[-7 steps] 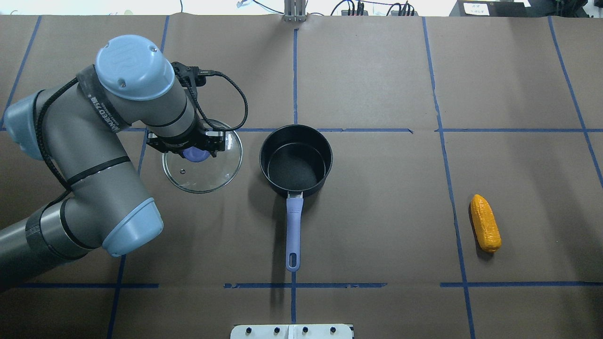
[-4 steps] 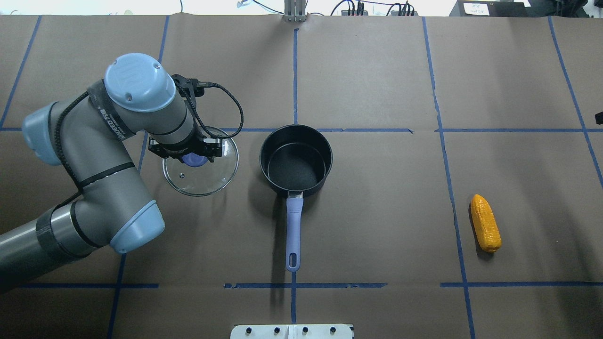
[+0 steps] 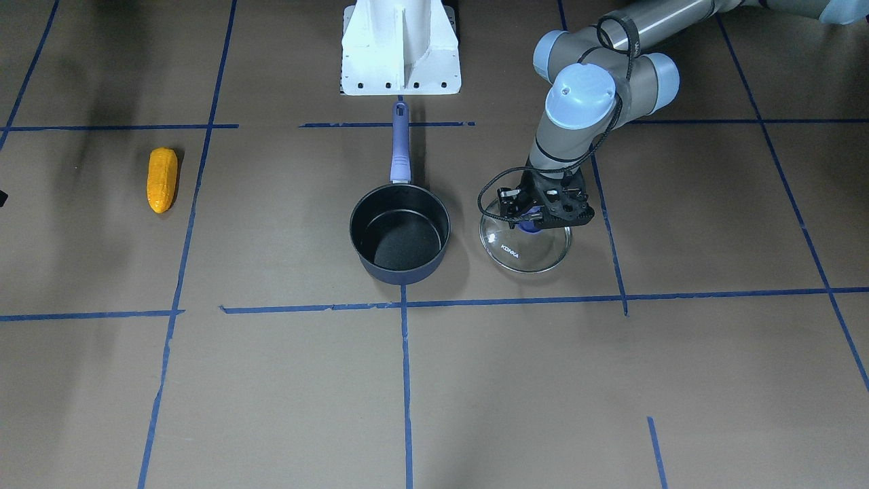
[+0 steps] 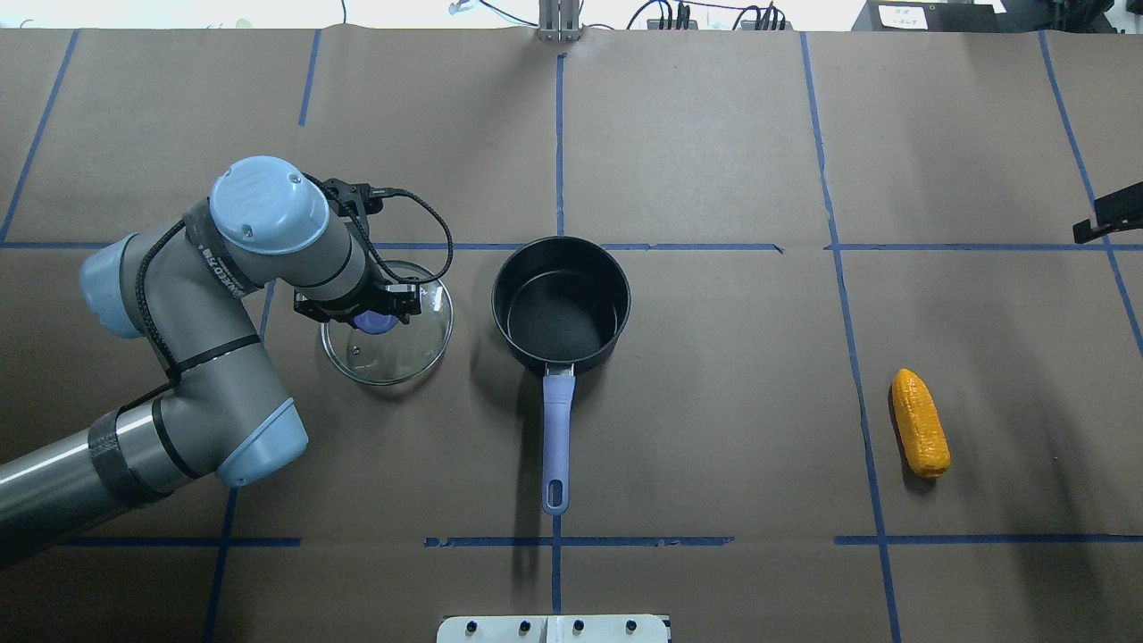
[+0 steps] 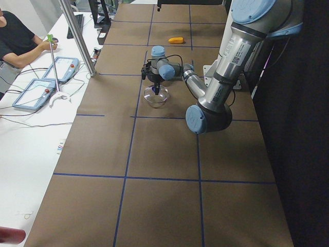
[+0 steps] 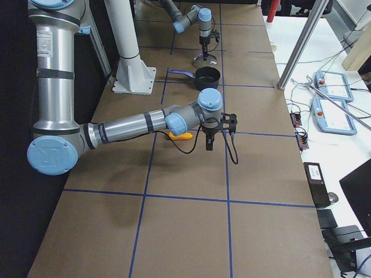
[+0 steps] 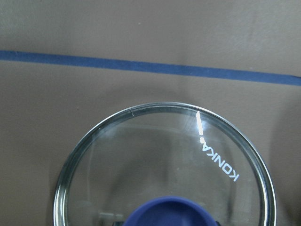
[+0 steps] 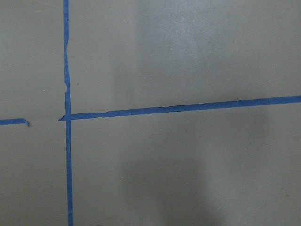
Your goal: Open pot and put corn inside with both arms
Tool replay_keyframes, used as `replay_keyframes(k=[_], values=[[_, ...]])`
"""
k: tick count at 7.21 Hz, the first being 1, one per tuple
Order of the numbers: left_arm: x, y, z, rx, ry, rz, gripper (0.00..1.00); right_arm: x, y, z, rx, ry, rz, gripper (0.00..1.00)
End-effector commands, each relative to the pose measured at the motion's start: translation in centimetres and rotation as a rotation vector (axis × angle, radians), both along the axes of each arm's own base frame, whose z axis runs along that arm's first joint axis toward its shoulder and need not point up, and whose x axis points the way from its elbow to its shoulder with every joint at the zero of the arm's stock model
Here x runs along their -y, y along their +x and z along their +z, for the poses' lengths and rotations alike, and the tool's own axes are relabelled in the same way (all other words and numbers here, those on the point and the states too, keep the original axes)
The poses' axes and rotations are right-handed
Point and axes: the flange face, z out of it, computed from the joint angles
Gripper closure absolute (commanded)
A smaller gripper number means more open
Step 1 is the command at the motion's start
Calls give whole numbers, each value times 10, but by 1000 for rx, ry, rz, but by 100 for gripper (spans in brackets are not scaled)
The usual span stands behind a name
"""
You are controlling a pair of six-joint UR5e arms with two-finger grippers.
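Observation:
The dark navy pot point(image 4: 561, 304) stands open at the table's middle, its purple-blue handle point(image 4: 555, 429) towards the robot; it also shows in the front-facing view point(image 3: 399, 234). The round glass lid point(image 4: 393, 353) is beside the pot on the robot's left. My left gripper point(image 4: 373, 317) is shut on the lid's blue knob point(image 7: 169, 213), low over the paper. The orange-yellow corn point(image 4: 920, 435) lies alone on the robot's far right point(image 3: 162, 179). My right gripper point(image 6: 209, 146) hovers beyond the corn. Only a black sliver of it point(image 4: 1107, 219) shows overhead, so I cannot tell whether it is open or shut.
The white base stand point(image 3: 400, 47) is at the robot's side of the table. Blue tape lines cross the brown paper point(image 8: 164, 109). A white side table with control pendants point(image 6: 336, 110) and a seated person point(image 5: 15, 41) are beyond the far edge.
The left arm has lowered the lid beside the pot, so the lid looks smaller. A black part of the right gripper has come in at the overhead view's right edge.

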Motion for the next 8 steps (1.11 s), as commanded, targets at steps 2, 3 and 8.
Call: replay_keyframes(k=[2,3,8], values=[[-4,2,6,-2,-14,13,40,1,-6,-4,1,4,-3,0],[-5,1,3,-6,-12,14,23,0,-6,-4,2,3,-4,0],[-11,-34,-32,15,-92,23,0,-25,-95,-10,10,-4,48,0]])
